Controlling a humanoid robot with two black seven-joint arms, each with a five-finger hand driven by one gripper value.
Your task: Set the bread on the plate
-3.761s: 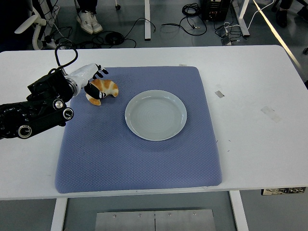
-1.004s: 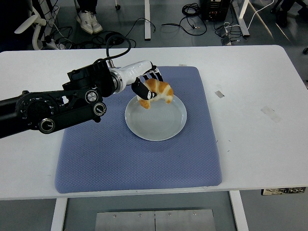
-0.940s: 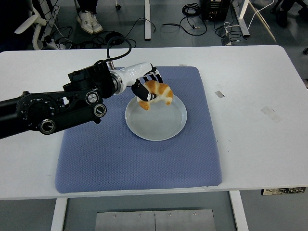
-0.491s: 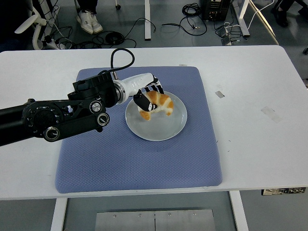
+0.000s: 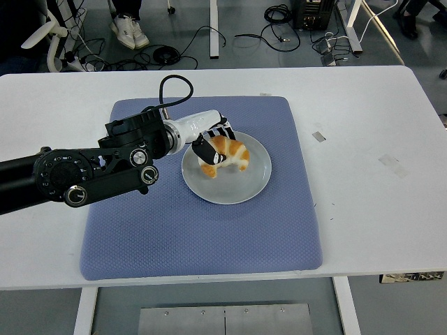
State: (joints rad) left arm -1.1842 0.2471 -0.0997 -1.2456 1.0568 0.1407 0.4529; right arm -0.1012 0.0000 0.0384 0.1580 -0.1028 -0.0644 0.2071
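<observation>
The fingers (image 5: 218,132) of the left hand (image 5: 211,138) curl around the bread (image 5: 228,153), grasping it from its 10 o'clock side. The bread sits roughly over the middle of the plate (image 5: 244,187), low enough for release, though contact with the plate surface cannot be confirmed. The plate rests on the blue mat (image 5: 195,237), which likely cushions it and limits sliding.
</observation>
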